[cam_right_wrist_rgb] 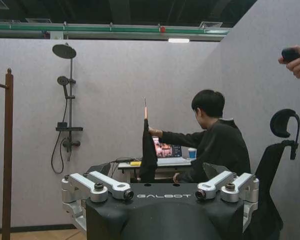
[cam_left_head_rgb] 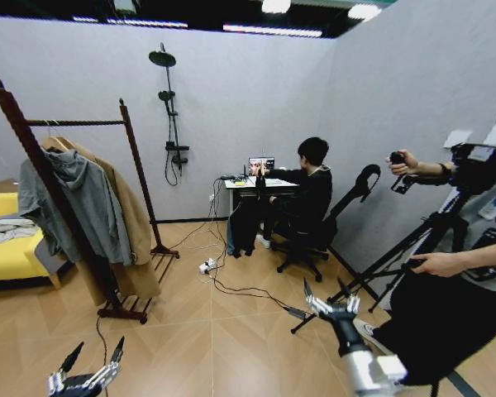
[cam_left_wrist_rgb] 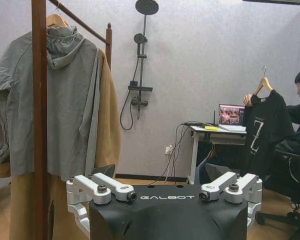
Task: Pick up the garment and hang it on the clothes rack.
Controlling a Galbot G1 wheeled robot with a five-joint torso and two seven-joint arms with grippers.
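From the head view, both pincers hang low and open, the left pincer [cam_left_head_rgb: 88,364] near the clothes rack [cam_left_head_rgb: 74,198], the right pincer [cam_left_head_rgb: 329,299] facing the worktop [cam_left_head_rgb: 260,185]. In the left wrist view, the garment [cam_left_wrist_rgb: 264,131] hangs from a seated person's hand by that worktop. In the right wrist view it shows edge-on. I judge the pickup not begun; next calls for approaching it.

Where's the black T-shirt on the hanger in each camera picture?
Head view: the black T-shirt hangs by the desk at room centre, held by the seated person.
Left wrist view: at right, print showing, held up before the desk.
Right wrist view: at centre, seen edge-on.
Shared landmark: the shower fixture on the back wall.
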